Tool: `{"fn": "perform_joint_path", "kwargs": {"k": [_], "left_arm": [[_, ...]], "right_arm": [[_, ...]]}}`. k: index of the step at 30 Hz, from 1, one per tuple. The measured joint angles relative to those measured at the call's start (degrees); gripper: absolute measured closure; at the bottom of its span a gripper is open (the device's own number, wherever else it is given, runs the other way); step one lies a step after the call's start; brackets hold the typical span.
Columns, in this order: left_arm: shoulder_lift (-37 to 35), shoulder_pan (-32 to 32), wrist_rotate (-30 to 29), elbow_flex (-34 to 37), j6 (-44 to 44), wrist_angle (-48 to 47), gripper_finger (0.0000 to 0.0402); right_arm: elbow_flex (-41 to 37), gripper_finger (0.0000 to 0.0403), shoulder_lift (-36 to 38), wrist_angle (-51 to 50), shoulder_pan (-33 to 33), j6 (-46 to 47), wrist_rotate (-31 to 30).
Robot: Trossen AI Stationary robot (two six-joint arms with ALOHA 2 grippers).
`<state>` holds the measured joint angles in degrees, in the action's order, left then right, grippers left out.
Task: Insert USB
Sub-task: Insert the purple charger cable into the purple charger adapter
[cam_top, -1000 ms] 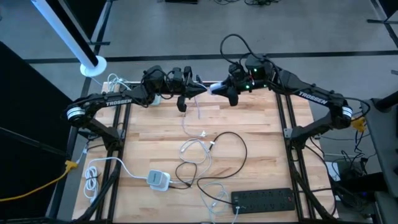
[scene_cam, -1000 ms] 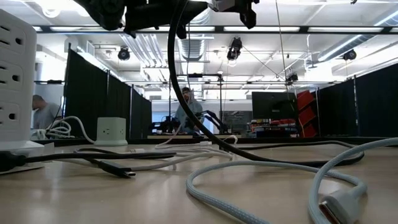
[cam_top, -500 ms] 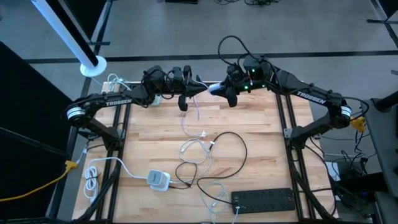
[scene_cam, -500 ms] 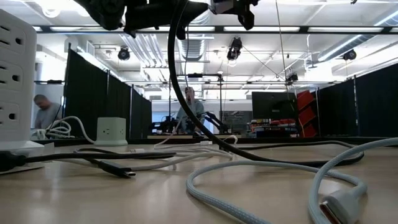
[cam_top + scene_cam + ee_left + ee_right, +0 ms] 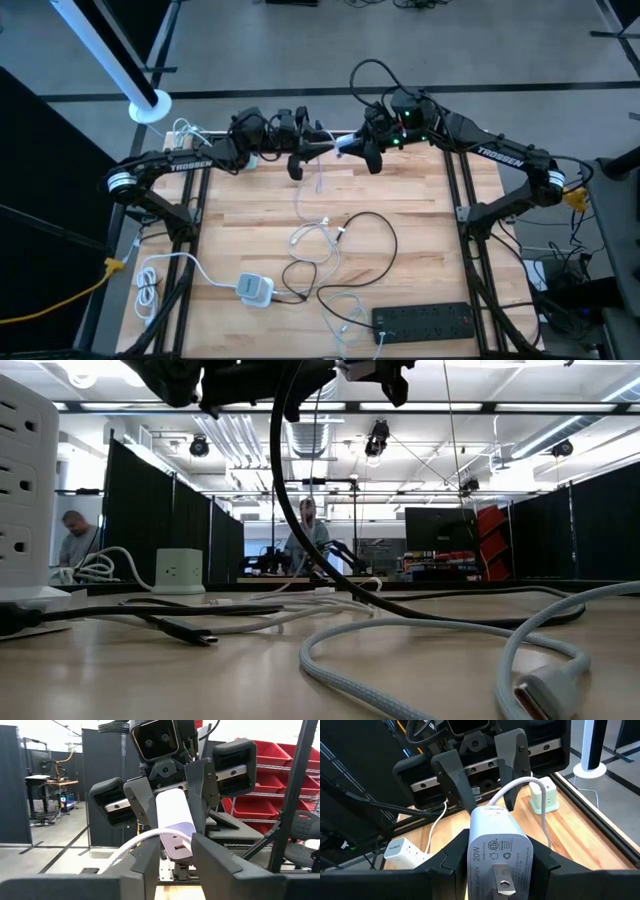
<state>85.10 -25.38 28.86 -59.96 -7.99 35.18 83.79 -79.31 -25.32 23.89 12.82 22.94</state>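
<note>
Right gripper closed on white charger, prongs toward its own wrist, held in air above far edge of table. Left gripper facing it from left, fingers open, white cable passing between them; plug tip at charger's face, whether seated cannot tell. Cable hangs down from meeting point to tabletop coils. Near side: grey adapter left, black power strip right. White cube charger on far left.

bright overhead lights | ceiling glare low view | pics sharp
</note>
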Motion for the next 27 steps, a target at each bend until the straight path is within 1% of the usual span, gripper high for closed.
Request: {"fn": "perform_joint_path", "kwargs": {"k": [6,18,24,27], "left_arm": [[0.00,0.27,-0.51,-0.02,0.00,0.19,0.0280],[0.00,0.95,-0.61,-0.01,-0.15,0.19,0.0309],[0.00,1.24,-2.86,0.00,-0.69,0.34,0.0319],[0.00,1.24,-2.92,-0.02,-1.00,0.32,0.0327]], "right_arm": [[0.00,0.0288,0.00,-0.05,0.01,-0.45,0.00],[0.00,0.0288,0.02,-0.89,0.01,-1.32,-0.01],[0.00,0.0288,0.02,-2.05,0.01,-1.95,-0.02],[0.00,0.0288,0.02,-2.03,0.01,-1.95,-0.02]]}}
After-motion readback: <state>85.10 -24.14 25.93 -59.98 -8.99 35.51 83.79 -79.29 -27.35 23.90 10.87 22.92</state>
